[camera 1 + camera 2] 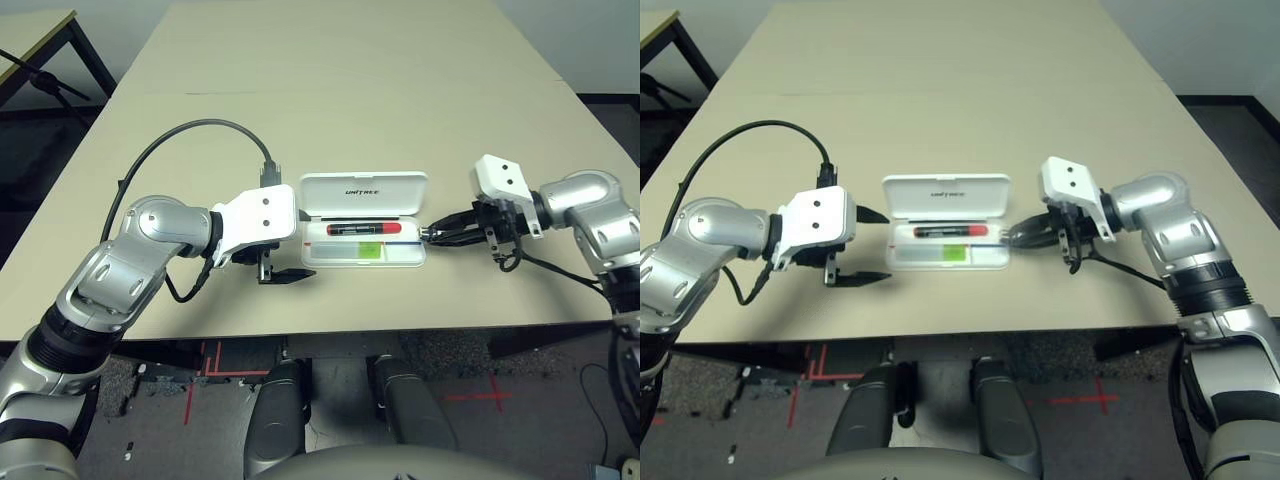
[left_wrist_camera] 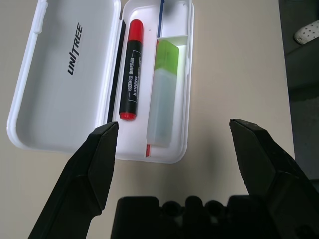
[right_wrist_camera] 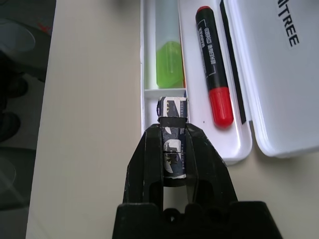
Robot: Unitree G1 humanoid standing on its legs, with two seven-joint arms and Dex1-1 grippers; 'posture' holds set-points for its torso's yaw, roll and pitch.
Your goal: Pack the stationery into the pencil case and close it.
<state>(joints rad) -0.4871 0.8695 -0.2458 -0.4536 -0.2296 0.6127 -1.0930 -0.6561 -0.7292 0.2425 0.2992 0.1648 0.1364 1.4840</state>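
- Three items already lie in the pencil case (image 1: 364, 215), which sits open at the centre of the head view on the table (image 1: 330, 90), its lid with "UNITREE" laid flat toward the top of the frame.
- Inside the tray, the red marker (image 1: 362, 229) lies lengthwise next to the lid hinge, and the light-green highlighter (image 1: 356, 250) lies parallel to it on the side toward the bottom of the frame.
- At the case's right end, the right gripper (image 3: 174, 149) has its fingers pressed onto a small black-and-silver piece (image 3: 172, 130); the piece's far end pokes over the tray's end wall, above a small end compartment (image 3: 164, 94) of the tray.
- In the head view that gripper (image 1: 432, 234) touches, or nearly touches, the case's right edge.
- Left of the case, the left gripper (image 1: 287, 255) is spread wide and holds nothing; its fingers point at the case's left end, just short of it.
- In the left wrist view those fingers (image 2: 94, 164) frame the near end of the tray without touching it.
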